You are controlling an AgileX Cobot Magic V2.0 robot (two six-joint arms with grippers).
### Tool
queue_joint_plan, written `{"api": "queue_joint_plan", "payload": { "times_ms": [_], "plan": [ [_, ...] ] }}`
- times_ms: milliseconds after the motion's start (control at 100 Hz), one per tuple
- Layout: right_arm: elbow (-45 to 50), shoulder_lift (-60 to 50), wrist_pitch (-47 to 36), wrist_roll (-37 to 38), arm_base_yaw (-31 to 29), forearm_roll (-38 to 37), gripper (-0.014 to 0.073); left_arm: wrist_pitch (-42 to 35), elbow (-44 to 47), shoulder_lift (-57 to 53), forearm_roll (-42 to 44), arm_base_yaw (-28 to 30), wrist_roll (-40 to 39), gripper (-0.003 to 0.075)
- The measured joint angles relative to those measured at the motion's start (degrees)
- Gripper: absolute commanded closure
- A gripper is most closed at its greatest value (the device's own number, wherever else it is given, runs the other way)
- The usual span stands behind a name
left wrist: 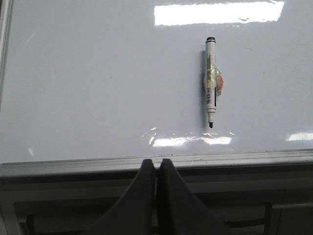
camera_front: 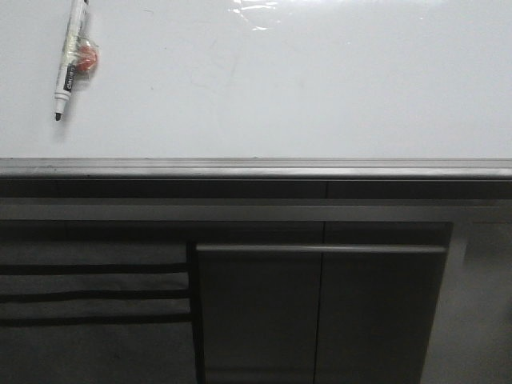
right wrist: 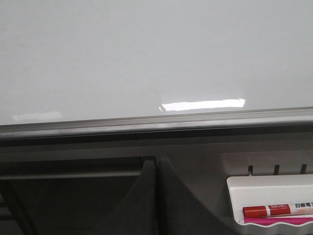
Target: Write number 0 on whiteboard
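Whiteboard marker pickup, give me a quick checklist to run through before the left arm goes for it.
1. Marker pen located: ok, it lies flat on the whiteboard, at the left in the front view.
2. Cap off: ok, the dark tip is bare.
3. Pen free to grasp: cannot tell, a strip of tape and a reddish lump sit around its middle.
4. Left gripper ready: not ok, jaws are shut, and it is back over the grey edge rail.
5. Right gripper out of the way: ok, shut and holding nothing.
6. Writing area: ok, no 0 drawn, only faint smudges.
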Motion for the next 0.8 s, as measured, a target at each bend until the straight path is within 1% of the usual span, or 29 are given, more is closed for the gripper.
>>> {"api": "queue_joint_plan", "payload": {
  "times_ms": [420, 590, 800],
  "plan": [
    [0.00, 0.00, 0.00, -0.09, 0.00, -0.10, 0.0666, 0.00, 0.00, 0.00, 0.00, 0.00, 0.00, 0.0741],
    [0.00, 0.00, 1.24, -1.27, 0.00, -3.43, 0.0666, 0.00, 0.00, 0.00, 0.00, 0.00, 0.00, 0.0741],
    [0.00, 0.00, 2.33, -1.38, 0.00, -4.43, 0.0666, 0.00, 0.00, 0.00, 0.00, 0.00, 0.00, 0.0741]
  ]
}}
